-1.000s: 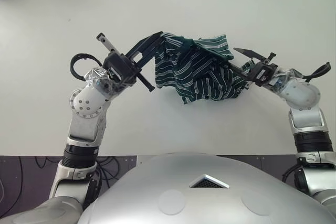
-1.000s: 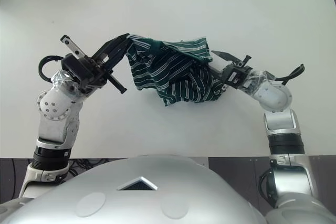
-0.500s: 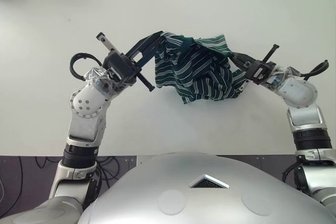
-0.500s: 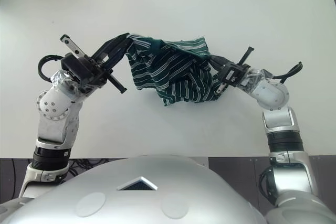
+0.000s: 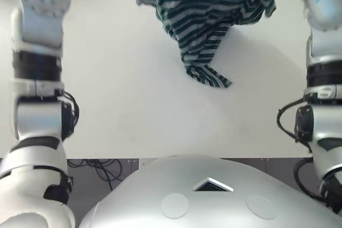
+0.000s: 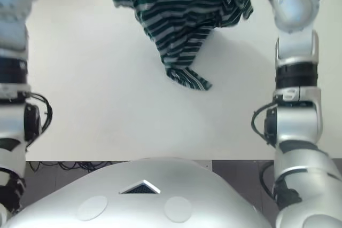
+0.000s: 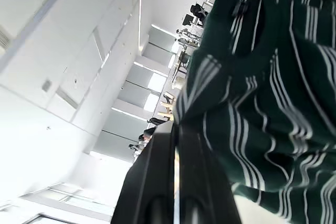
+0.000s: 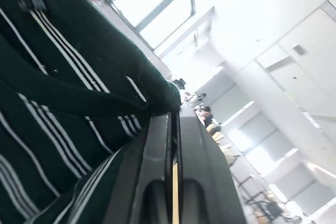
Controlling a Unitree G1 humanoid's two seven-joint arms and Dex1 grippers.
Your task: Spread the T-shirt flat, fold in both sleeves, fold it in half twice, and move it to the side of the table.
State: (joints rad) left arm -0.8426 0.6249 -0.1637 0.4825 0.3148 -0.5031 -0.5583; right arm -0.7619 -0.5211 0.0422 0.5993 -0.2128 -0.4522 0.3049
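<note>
The dark green, white-striped T-shirt point(image 5: 206, 9) hangs bunched between my two raised arms. Its lowest fold point(image 5: 209, 77) touches the white table point(image 5: 133, 116). In the left wrist view my left gripper point(image 7: 174, 125) is shut on a striped edge of the shirt point(image 7: 262, 93). In the right wrist view my right gripper point(image 8: 172, 113) is shut on another edge of the cloth point(image 8: 58, 103). Both wrists rise past the top of the eye views, one at each side of the shirt.
The table's near edge point(image 5: 96, 158) runs across just in front of me, with black cables point(image 5: 101, 168) below it. Bare tabletop lies on both sides of the hanging shirt. The wrist views look up at a ceiling and windows.
Both arms have risen high and pulled the shirt up from the table, so it now hangs with only its lowest fold down. The right gripper, open a second ago, has shut on the cloth.
</note>
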